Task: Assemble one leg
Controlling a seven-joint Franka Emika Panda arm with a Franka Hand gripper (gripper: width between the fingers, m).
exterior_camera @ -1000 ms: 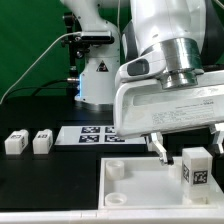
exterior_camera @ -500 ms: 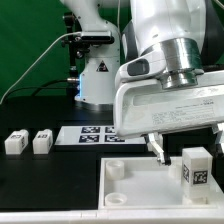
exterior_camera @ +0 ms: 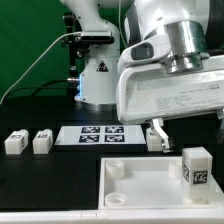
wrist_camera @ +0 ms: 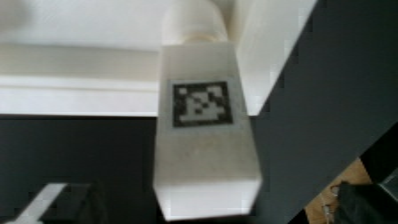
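Observation:
The leg [exterior_camera: 197,167] stands upright on the right part of the large flat white panel [exterior_camera: 140,190], its tag facing the camera. My gripper [exterior_camera: 188,143] hangs just above the leg's top. One finger [exterior_camera: 155,137] shows to the exterior view's left of the leg, clear of it; the other is cut off by the frame edge. The jaws stand wide and hold nothing. In the wrist view the leg [wrist_camera: 205,120] runs lengthwise under the camera with its tag showing, over the white panel [wrist_camera: 80,70].
Two more small white blocks [exterior_camera: 14,142] [exterior_camera: 41,142] stand at the exterior view's left. The marker board [exterior_camera: 95,135] lies behind the panel. The arm's base [exterior_camera: 97,80] and a cable are at the back. A round socket [exterior_camera: 115,170] shows at the panel's corner.
My gripper has risen a little off the leg. The leg stays standing where it was on the panel.

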